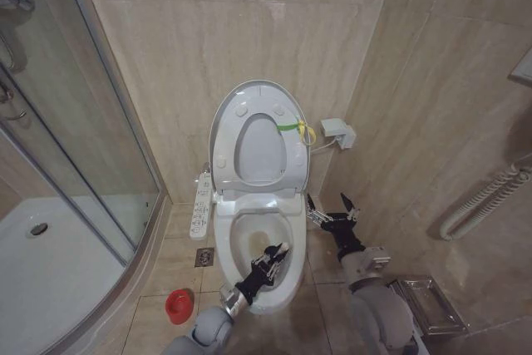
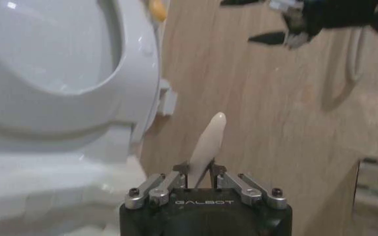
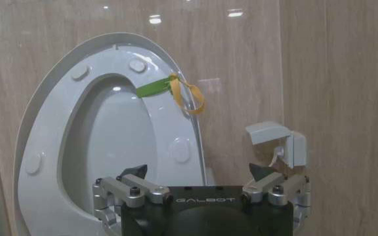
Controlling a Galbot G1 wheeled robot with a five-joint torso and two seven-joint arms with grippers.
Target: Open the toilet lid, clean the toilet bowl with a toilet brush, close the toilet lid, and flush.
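Note:
The toilet lid point(image 1: 249, 91) stands upright against the back wall with the ring seat point(image 1: 223, 143) raised in front of it. A yellow-green band point(image 3: 175, 91) hangs at the lid's edge point(image 3: 77, 61). Below, the toilet bowl point(image 1: 229, 234) lies uncovered. My left gripper point(image 1: 273, 257) hovers over the bowl's front half, shut on the toilet brush's white handle point(image 2: 210, 140). The bristle head is hidden. My right gripper point(image 1: 332, 207) hangs open and empty to the right of the bowl, facing the raised lid, and shows as well in its own wrist view point(image 3: 197, 171) and the left wrist view point(image 2: 267, 19).
A red holder cup point(image 1: 178, 305) sits on the floor left of the bowl. The control panel point(image 1: 201, 209) runs along the bowl's left side. A glass shower door point(image 1: 100, 130) and tray point(image 1: 50, 272) close off the left. A wall box point(image 1: 337, 130), a corrugated hose point(image 1: 486, 197) and a metal tray point(image 1: 428, 305) are on the right.

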